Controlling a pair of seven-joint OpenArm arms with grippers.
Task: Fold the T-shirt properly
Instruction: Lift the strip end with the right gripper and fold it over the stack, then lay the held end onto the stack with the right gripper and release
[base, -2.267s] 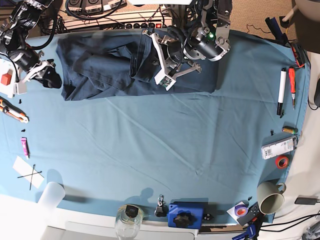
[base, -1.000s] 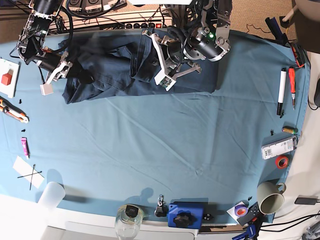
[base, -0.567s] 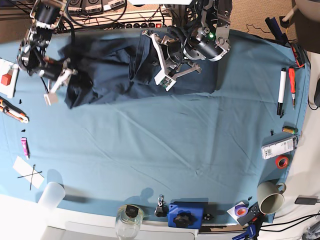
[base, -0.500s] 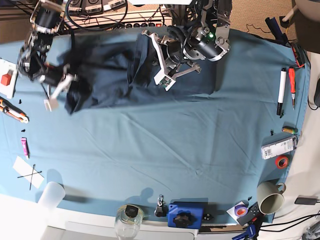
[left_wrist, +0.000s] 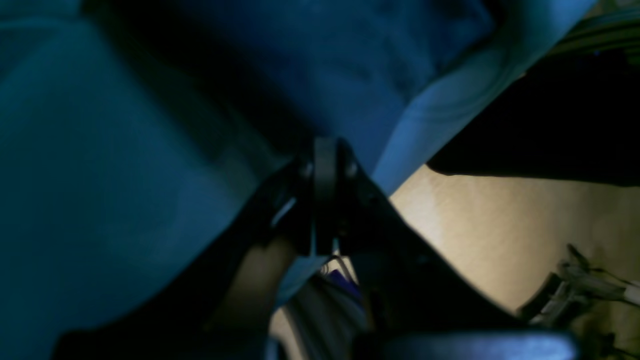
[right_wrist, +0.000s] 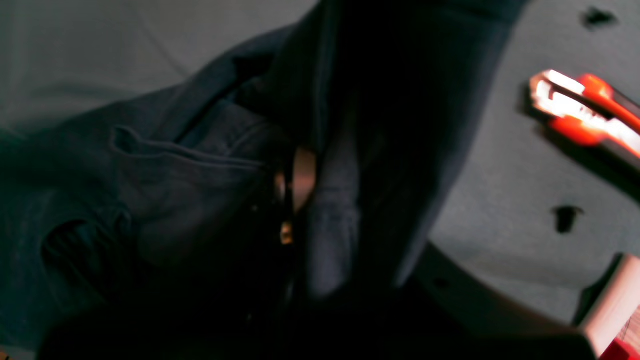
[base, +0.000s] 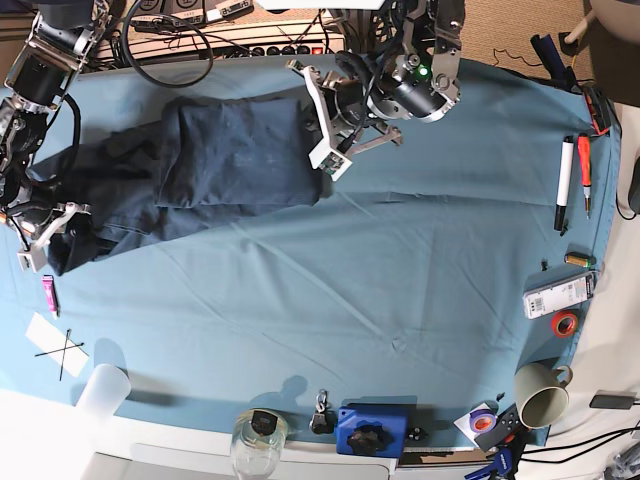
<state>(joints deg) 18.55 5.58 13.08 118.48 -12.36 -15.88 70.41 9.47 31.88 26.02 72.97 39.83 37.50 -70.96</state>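
The dark navy T-shirt (base: 230, 150) lies crumpled and stretched over the teal table cloth (base: 400, 260) at the back left. My left gripper (base: 327, 152) is at the shirt's right edge; in the left wrist view it (left_wrist: 325, 165) is shut and holds nothing. My right gripper (base: 48, 240) is at the shirt's left end near the table's left edge; in the right wrist view it (right_wrist: 295, 192) is shut on bunched shirt fabric (right_wrist: 190, 165). The collar and label are hidden.
An orange utility knife (right_wrist: 585, 107) lies close to the right gripper. A pink marker (base: 48, 293), a paper with an X (base: 55, 345) and a paper cup (base: 100, 390) lie front left. Pens (base: 563, 183), a mug (base: 540, 393), a jar (base: 258, 435) and a blue block (base: 370, 428) line the right and front edges.
My right gripper has moved down and left with the shirt in it, dragging the shirt leftwards and stretching it out. The left gripper has stayed nearly in place, now at the shirt's right edge.
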